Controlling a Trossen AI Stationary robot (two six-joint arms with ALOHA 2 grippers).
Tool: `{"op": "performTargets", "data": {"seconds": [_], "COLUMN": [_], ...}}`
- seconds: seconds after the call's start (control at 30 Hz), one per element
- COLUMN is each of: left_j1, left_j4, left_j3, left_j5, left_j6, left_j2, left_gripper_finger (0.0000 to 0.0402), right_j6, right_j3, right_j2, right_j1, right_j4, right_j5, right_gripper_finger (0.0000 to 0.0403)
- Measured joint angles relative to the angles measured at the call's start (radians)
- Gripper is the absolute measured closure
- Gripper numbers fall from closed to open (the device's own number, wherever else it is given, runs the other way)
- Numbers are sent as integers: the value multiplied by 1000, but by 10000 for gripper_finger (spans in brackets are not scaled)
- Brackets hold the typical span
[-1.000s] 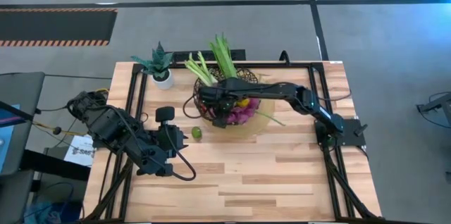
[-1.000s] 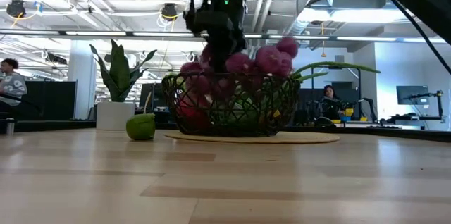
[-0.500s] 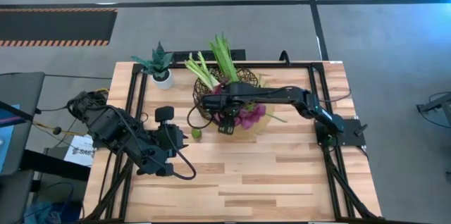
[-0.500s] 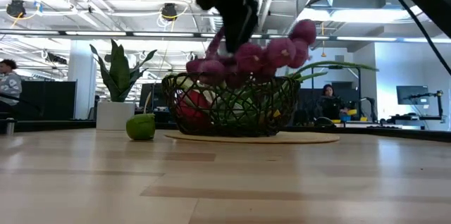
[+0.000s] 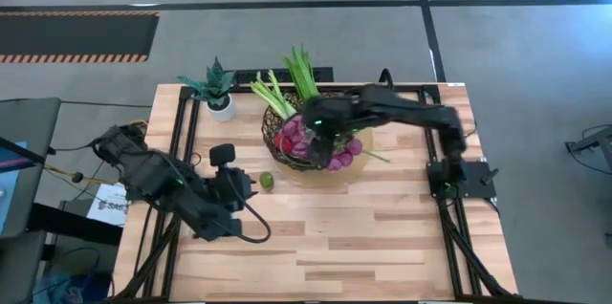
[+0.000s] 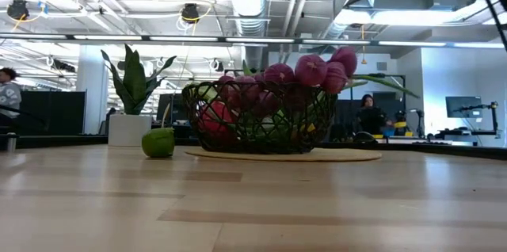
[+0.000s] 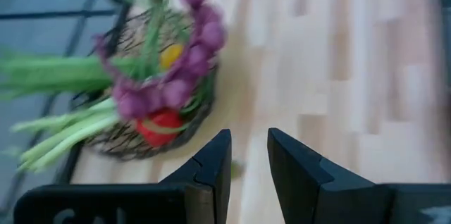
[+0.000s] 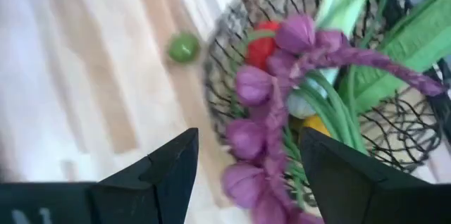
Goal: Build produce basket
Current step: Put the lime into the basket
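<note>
The dark wire basket [image 5: 275, 130] stands on a tan mat at the table's far middle. It holds leafy stalks [image 5: 302, 67], a leek [image 5: 271, 94], a red pepper [image 8: 262, 37] and a lemon [image 8: 320, 127]. The purple onion string [image 8: 282, 76] lies across the basket, with its end over the near rim [image 6: 333, 66]. My right gripper [image 8: 246, 175] hangs open above the basket and touches nothing. A green lime [image 5: 267, 181] rests on the table to the left of the basket. My left gripper [image 7: 248, 155] is nearly closed just left of the lime.
A small potted spiky plant [image 5: 216, 89] stands at the far left, beside the basket. Bare wood lies in front of the basket and along the near half of the table [image 5: 363, 237]. People sit in the room beyond the table.
My right gripper has let go of the onion string and has risen above the basket, out of the top of the low view. The string, which hung lifted from the fingers, has sunk and now lies across the basket's top.
</note>
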Motion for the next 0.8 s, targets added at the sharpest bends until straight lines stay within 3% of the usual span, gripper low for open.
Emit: {"op": "performTargets", "data": {"seconds": [0.27,0.5,0.67,0.8], "left_j1": [35,147,246,333], "left_j4": [52,321,483,553], "left_j3": [-418,-732,-874,-913], "left_j5": [-81,106,172,201], "left_j6": [-208,-186,-149,-130], "left_j2": [-5,-5,-5,-5], "left_gripper_finger": [320,307,258,214], "right_j6": [73,89,94,99], "right_j3": [0,0,0,0], "right_j2": [-175,-237,-244,-245], "right_j1": [159,334,433,484], "right_j4": [73,133,122,115], "right_j5": [3,97,122,124], "right_gripper_finger": [138,138,138,138]}}
